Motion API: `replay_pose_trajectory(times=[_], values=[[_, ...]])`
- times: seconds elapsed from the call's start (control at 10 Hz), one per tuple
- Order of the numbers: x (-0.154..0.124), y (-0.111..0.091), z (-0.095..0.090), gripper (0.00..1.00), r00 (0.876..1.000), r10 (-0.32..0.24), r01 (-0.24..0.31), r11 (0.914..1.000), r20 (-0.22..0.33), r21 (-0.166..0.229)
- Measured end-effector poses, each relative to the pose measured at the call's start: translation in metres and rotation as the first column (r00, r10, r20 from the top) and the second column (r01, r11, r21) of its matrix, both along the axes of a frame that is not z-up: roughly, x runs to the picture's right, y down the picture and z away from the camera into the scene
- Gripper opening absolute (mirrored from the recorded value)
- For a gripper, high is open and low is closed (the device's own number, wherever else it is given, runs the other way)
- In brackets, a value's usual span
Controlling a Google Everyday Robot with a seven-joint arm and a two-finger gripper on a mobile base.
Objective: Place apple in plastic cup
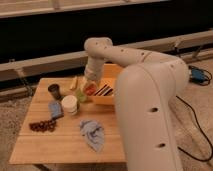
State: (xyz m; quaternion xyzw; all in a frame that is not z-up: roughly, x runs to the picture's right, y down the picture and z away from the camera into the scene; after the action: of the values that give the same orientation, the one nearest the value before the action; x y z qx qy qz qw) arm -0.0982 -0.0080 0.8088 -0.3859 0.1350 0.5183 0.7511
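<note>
Item: small round red-orange apple [88, 91], a paler yellowish patch on its skin.
Location: at the tips of the pincer [90, 85], raised off the light wooden surface [60, 146], just right of the pale green translucent plastic cup [81, 97] and beside the left wall of the yellow rectangular tray [111, 98].
Pincer: white, pointing down from the white arm [145, 95], fingers closed on the apple.
Neighbours: white round tub [69, 104] just left of the cup; dark cup [54, 91] further left; dark red grape cluster [42, 125] and crumpled blue-grey cloth [92, 135] nearer the front edge.
</note>
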Motion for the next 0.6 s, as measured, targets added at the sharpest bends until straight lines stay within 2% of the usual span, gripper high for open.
replay_pose_trajectory(times=[0.2, 0.4, 0.6], values=[[-0.014, -0.005, 0.006, 0.00, 0.998, -0.070, 0.070, 0.9970, 0.003, 0.033], [-0.028, -0.007, 0.010, 0.00, 0.992, -0.126, 0.125, 0.9892, -0.001, 0.076], [-0.033, -0.007, 0.017, 0.00, 0.986, -0.167, 0.169, 0.9773, -0.027, 0.128]])
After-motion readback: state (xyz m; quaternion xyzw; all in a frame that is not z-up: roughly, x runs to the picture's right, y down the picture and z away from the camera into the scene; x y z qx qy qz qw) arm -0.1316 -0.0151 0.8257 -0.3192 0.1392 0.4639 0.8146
